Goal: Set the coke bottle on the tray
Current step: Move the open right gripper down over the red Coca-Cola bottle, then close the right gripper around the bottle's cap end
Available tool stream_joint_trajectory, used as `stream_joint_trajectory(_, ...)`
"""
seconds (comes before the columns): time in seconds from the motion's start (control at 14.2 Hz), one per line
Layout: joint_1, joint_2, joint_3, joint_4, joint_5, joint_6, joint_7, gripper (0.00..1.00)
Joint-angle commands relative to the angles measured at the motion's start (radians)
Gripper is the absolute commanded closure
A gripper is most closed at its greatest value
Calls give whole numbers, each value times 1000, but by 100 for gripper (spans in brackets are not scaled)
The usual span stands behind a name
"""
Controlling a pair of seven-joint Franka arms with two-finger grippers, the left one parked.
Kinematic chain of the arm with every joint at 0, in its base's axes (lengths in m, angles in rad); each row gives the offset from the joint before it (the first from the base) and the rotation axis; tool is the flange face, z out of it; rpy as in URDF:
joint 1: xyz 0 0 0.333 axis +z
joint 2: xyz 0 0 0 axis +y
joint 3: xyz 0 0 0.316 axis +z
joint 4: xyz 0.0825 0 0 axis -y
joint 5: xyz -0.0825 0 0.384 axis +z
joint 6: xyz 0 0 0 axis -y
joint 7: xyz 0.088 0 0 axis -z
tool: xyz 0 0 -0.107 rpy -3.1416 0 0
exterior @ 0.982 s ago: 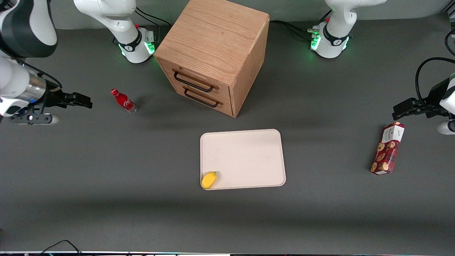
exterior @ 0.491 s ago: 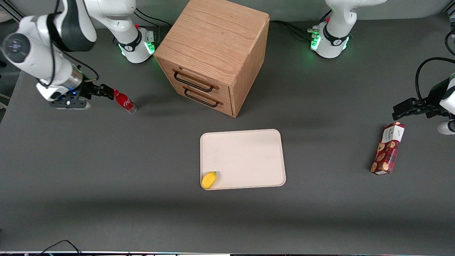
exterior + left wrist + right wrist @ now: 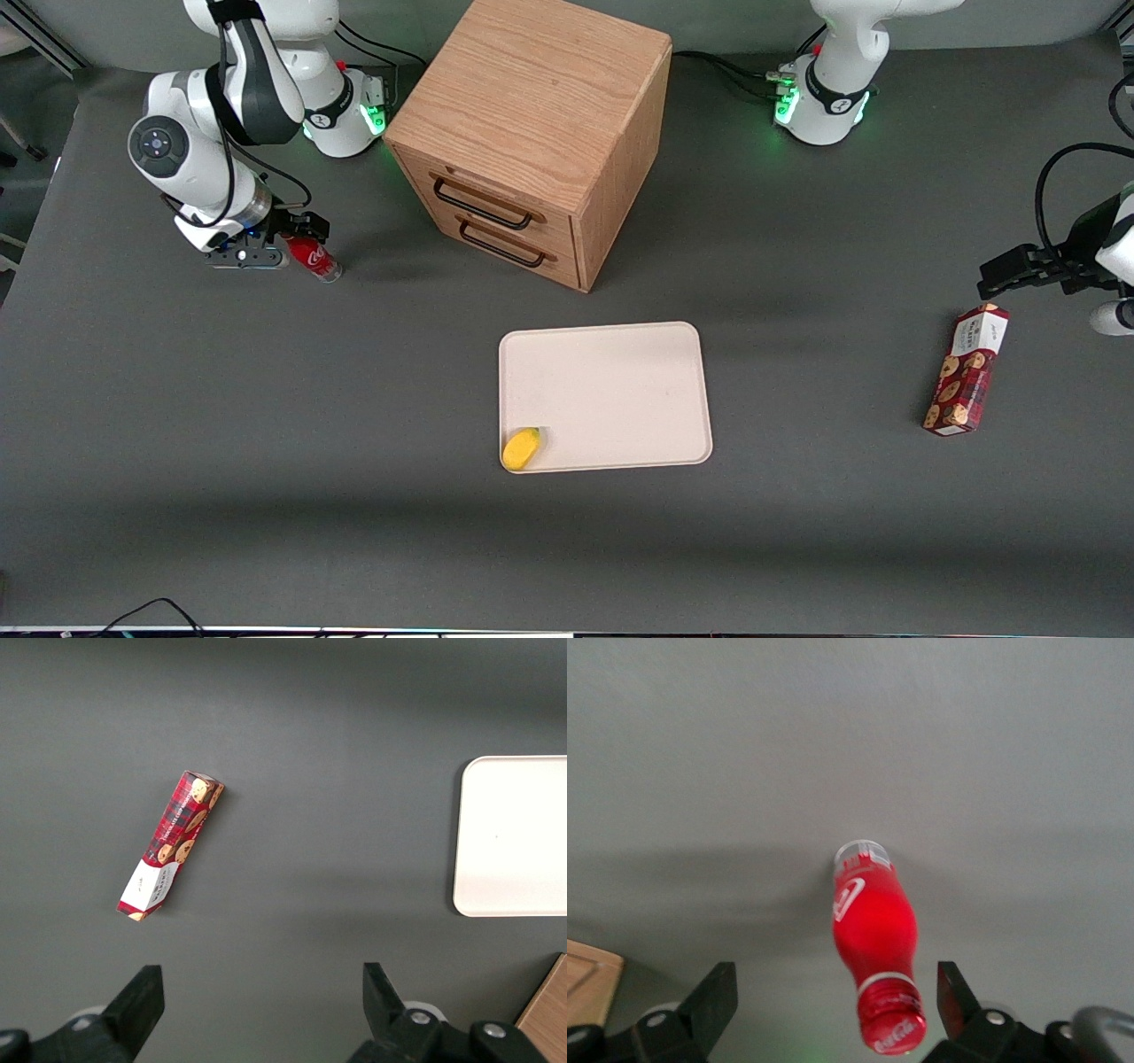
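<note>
Dark grey bench (image 3: 266,425) carries everything. Compared with half a second ago, the right arm has swung in toward the wooden drawer cabinet (image 3: 532,133), and its gripper (image 3: 301,232) now sits directly over the coke bottle (image 3: 317,258), where before it hung just beside the cap toward the working arm's end. From the right wrist view the jaws stand apart, released, with the bottle (image 3: 873,939) upright between them and touching neither. The bottle has not shifted. The tray (image 3: 611,390), nearer the front camera than the cabinet, holds a yellow fruit (image 3: 521,447) at one corner, unchanged.
</note>
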Motion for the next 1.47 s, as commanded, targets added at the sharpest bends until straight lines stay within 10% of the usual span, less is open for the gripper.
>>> stream_joint_trajectory(0.0,-7,-31,-2,-36,-26,12,14,0)
stream_joint_trajectory(0.56,-30,-16,-4,-38,-40,18,11,4)
stream_joint_trajectory(1.12,-30,6,-4,-32,-45,20,19,86)
stream_joint_trajectory(1.4,-25,6,-14,-9,-43,17,28,100)
